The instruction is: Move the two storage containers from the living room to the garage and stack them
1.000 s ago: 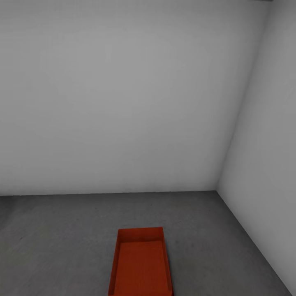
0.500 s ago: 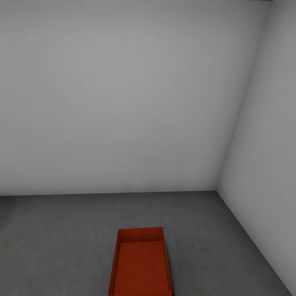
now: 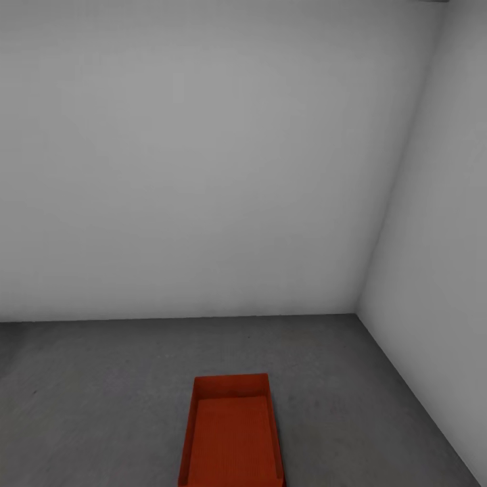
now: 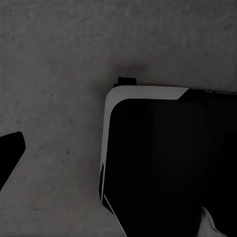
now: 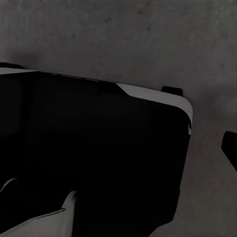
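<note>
An orange-red storage container (image 3: 233, 439) lies open side up on the garage's dark grey concrete floor (image 3: 101, 385), straight ahead and low in the head view, its near end cut off by the picture's edge. Nothing is inside it. In the left wrist view one dark finger (image 4: 10, 153) of my left gripper pokes in at the picture's edge over bare concrete. The right wrist view shows one dark finger (image 5: 230, 148) of my right gripper the same way. Both fingers sit far out to the side with nothing held.
A plain white wall (image 3: 203, 169) stands ahead and meets a second white wall (image 3: 439, 237) in a corner at the right. My black, white-edged base (image 4: 163, 163) (image 5: 98, 148) stands on the concrete below both wrists. Bare floor lies left and right of the container.
</note>
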`<state>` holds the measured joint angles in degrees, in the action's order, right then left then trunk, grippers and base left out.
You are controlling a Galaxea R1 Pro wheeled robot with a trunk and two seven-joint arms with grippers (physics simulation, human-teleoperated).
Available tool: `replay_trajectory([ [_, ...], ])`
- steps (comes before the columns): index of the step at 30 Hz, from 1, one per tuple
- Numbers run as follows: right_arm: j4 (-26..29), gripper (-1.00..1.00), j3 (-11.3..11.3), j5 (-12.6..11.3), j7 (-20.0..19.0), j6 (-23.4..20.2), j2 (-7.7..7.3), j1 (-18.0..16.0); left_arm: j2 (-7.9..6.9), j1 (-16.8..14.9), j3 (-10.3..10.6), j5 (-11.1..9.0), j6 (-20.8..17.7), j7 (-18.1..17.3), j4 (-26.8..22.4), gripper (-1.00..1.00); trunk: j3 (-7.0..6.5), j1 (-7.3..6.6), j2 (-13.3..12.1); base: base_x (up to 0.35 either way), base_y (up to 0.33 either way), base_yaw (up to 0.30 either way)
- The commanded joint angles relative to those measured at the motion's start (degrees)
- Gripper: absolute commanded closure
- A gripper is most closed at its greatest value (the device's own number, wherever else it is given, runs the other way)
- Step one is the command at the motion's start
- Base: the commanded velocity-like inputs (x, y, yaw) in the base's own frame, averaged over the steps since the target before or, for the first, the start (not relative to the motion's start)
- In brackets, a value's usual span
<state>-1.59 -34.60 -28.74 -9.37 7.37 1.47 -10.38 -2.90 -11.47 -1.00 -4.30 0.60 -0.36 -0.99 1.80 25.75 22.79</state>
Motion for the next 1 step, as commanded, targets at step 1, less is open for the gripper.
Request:
replay_trajectory([
  [1,-0.17,-1.00,-0.40,-0.61,-0.29,0.28,0.03,-0.08,0.00,-0.05,-0.06,-0.45,0.08,-0.04,0.03,-1.00,0.13,0.03,0.13,0.000,0.000,0.000],
])
